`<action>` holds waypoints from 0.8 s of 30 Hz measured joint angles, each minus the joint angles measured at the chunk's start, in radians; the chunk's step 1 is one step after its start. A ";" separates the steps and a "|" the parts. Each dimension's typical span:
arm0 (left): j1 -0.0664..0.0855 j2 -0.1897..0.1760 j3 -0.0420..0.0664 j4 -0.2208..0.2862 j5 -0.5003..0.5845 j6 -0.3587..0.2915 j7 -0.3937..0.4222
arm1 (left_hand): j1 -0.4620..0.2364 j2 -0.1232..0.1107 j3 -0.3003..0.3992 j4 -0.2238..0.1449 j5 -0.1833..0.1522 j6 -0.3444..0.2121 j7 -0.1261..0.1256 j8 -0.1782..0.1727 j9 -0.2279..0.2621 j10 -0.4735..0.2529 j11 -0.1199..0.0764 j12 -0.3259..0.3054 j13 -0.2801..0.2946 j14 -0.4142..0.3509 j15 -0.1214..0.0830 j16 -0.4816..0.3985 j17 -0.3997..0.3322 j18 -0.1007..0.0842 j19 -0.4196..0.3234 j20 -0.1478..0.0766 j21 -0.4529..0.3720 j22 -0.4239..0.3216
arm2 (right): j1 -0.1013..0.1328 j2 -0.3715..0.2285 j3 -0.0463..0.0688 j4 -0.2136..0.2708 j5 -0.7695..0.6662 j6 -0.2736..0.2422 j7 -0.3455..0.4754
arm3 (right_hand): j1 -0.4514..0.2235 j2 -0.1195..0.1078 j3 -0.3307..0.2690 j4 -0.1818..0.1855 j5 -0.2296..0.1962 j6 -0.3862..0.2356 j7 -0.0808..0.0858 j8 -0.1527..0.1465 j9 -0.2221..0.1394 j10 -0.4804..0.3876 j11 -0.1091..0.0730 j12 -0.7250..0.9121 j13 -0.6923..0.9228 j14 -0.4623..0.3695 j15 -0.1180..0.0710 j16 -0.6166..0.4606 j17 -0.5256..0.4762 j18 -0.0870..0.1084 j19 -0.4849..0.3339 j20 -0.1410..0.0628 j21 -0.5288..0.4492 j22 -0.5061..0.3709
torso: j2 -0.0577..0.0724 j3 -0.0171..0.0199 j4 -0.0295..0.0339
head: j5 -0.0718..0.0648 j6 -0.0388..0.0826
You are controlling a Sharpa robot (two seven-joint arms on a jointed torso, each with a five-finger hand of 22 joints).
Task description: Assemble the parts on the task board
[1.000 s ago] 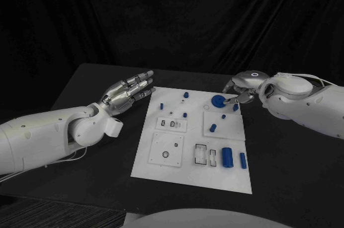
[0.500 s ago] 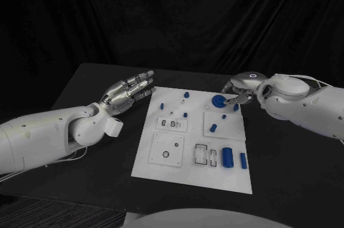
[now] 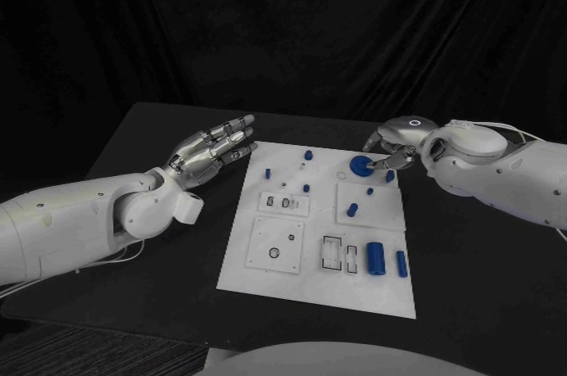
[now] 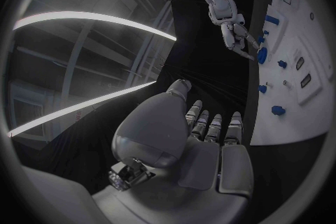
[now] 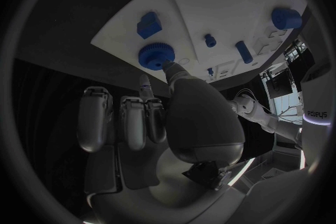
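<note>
The white task board (image 3: 296, 286) lies in the middle of the table. At its far right corner sits a blue round knob (image 3: 358, 165) with a ribbed rim (image 5: 154, 56). My right hand (image 3: 393, 149) reaches down to it, and its thumb (image 5: 175, 75) and a fingertip (image 5: 145, 85) are poised apart at the knob's edge while the other fingers stay curled back. A small blue block (image 5: 148, 23) lies just beside the knob. My left hand (image 3: 210, 152) hovers flat by the board's far left corner, its fingers (image 4: 213, 126) stretched out and holding nothing.
Small blue pegs (image 3: 307, 155) (image 3: 267, 174) (image 3: 368, 192) stand across the far half of the board. A blue cylinder (image 3: 374, 259) and a blue bar (image 3: 401, 264) lie at the near right. Several white inset plates with slots (image 3: 275, 246) sit in the middle.
My right hand has edged a little to the left and closed in on the knob. The knob and the left hand have hardly moved.
</note>
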 measured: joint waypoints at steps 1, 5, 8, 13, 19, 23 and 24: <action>0.000 0.000 0.000 0.000 0.000 0.000 0.000 | 0.000 0.000 0.001 -0.001 0.000 0.000 0.000 0.000 0.000 0.000 0.000 0.000 0.000 0.000 0.000 0.000 0.000 0.000 0.000 0.000 0.000 0.000 | 0.000 0.002 0.000 -0.002 0.000 0.000 0.000 | 0.000 0.000 -0.003 -0.003 -0.015 0.002 0.002 0.000 0.003 0.000 0.000 0.000 0.000 0.000 0.000 0.000 0.000 0.000 0.000 0.000 0.000 0.000 | 0.000 0.0000 -0.0001 | 0.000 -0.001; 0.000 0.000 0.000 0.000 0.000 0.001 0.000 | 0.000 0.000 0.001 -0.001 0.000 0.000 0.000 0.000 0.000 0.000 0.000 0.000 0.000 0.000 0.000 0.000 0.000 0.000 0.000 0.000 0.000 0.000 | -0.002 0.011 0.000 -0.010 0.000 0.000 0.001 | 0.000 0.000 -0.004 -0.004 -0.035 0.007 0.007 0.007 0.011 0.000 0.000 0.000 0.000 0.000 0.000 0.000 0.000 0.000 0.000 0.000 0.000 0.000 | 0.000 -0.0001 -0.0002 | 0.000 -0.002; 0.000 0.001 0.000 0.000 0.000 0.001 -0.001 | 0.000 0.000 0.001 -0.001 0.000 0.000 0.000 0.000 0.000 0.000 0.000 0.000 0.000 0.000 0.000 0.000 0.000 0.000 0.000 0.000 0.000 0.000 | -0.004 0.019 0.000 -0.017 0.000 0.000 0.002 | 0.000 0.000 -0.007 -0.007 -0.042 0.011 0.004 0.007 0.016 0.000 0.000 0.000 0.000 0.000 0.000 0.000 0.000 0.000 0.000 0.000 0.000 0.000 | 0.000 -0.0001 -0.0001 | -0.001 -0.004; 0.000 0.002 0.000 0.000 0.000 0.002 -0.001 | 0.000 0.000 0.001 -0.001 0.000 0.000 0.000 0.000 0.000 0.000 0.000 0.000 0.000 0.000 0.000 0.000 0.000 0.000 0.000 0.000 0.000 0.000 | -0.010 0.029 0.000 -0.029 0.000 0.001 0.004 | 0.000 0.000 -0.007 -0.012 -0.061 0.020 0.004 0.017 0.026 0.000 0.000 0.000 0.000 0.000 0.000 -0.006 0.000 0.000 0.000 0.000 0.000 0.000 | 0.000 -0.0001 -0.0002 | -0.001 -0.005; 0.000 0.002 0.000 0.000 0.000 0.004 -0.002 | 0.000 0.000 0.001 -0.001 0.000 0.000 0.000 0.000 0.000 0.000 0.000 0.000 0.000 0.000 0.000 0.000 0.000 0.000 0.000 0.000 0.000 0.000 | -0.018 0.041 0.000 -0.043 0.000 0.003 0.006 | 0.000 0.000 -0.010 -0.015 -0.064 0.032 0.007 0.027 0.039 0.000 0.000 0.000 0.000 0.003 0.003 -0.006 0.000 0.000 0.000 0.000 0.000 0.000 | 0.000 -0.0001 -0.0004 | 0.000 -0.007; 0.000 0.003 0.000 -0.001 0.000 0.005 -0.002 | 0.000 0.000 0.001 -0.001 0.000 0.000 0.000 0.000 0.000 0.000 0.000 0.000 0.000 0.000 0.000 0.000 0.000 0.000 0.000 0.000 0.000 0.000 | -0.023 0.047 0.001 -0.050 0.000 0.004 0.007 | -0.003 0.003 -0.008 -0.021 -0.068 0.046 0.010 0.040 0.048 0.000 0.000 0.000 0.000 0.000 0.005 -0.006 0.000 0.000 0.000 0.000 0.000 0.000 | 0.000 -0.0001 -0.0004 | 0.000 -0.009; 0.000 0.004 0.000 -0.001 0.000 0.005 -0.002 | 0.000 0.000 0.001 -0.001 0.000 0.000 0.000 0.000 0.000 0.000 0.000 0.000 0.000 0.000 0.000 0.000 0.000 0.000 0.000 0.000 0.000 0.000 | -0.024 0.049 0.001 -0.052 0.001 0.005 0.007 | -0.003 0.003 -0.008 -0.022 -0.068 0.046 0.011 0.041 0.051 0.000 0.001 0.000 0.000 -0.001 0.007 -0.006 0.000 0.000 0.000 0.000 0.000 0.000 | 0.000 -0.0001 -0.0004 | 0.000 -0.009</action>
